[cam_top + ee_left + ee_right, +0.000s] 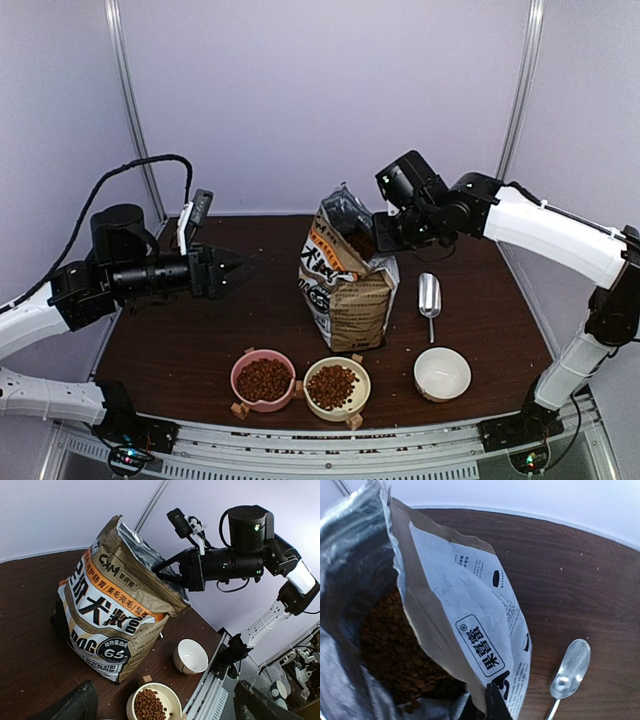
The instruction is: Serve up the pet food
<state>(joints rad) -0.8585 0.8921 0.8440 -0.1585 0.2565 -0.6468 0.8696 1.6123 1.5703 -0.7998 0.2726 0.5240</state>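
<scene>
- Two of three bowls carry pet food (264, 380): the pink bowl (238, 368) and the cream bowl (363, 375), side by side at the near edge of the counter (180, 340), each with a brown heap.
- Third one, the white bowl (442, 388), to their right, is bare inside. Judged: about two thirds served, one portion left.
- Remaining kibble sits in the bag (345, 300), upright mid-counter, mouth open. Right wrist view looks down onto the heap inside.
- Right fingers (161, 570): drawn narrow at the bag's upper rim, and the paper wall appears pinched between them.
- Left fingers (232, 268): spread wide, holding nothing, hovering left of the bag and apart from it.
- Scoop (429, 297) lies flat just right of the bag, behind the white bowl. Neither arm touches it.
- Obstacles, judged: the bag stands just behind the cream bowl, so a careless tilt could spill into a full bowl. The scoop lies between the bag and the white bowl. The slack rim may fold under the pinch.
</scene>
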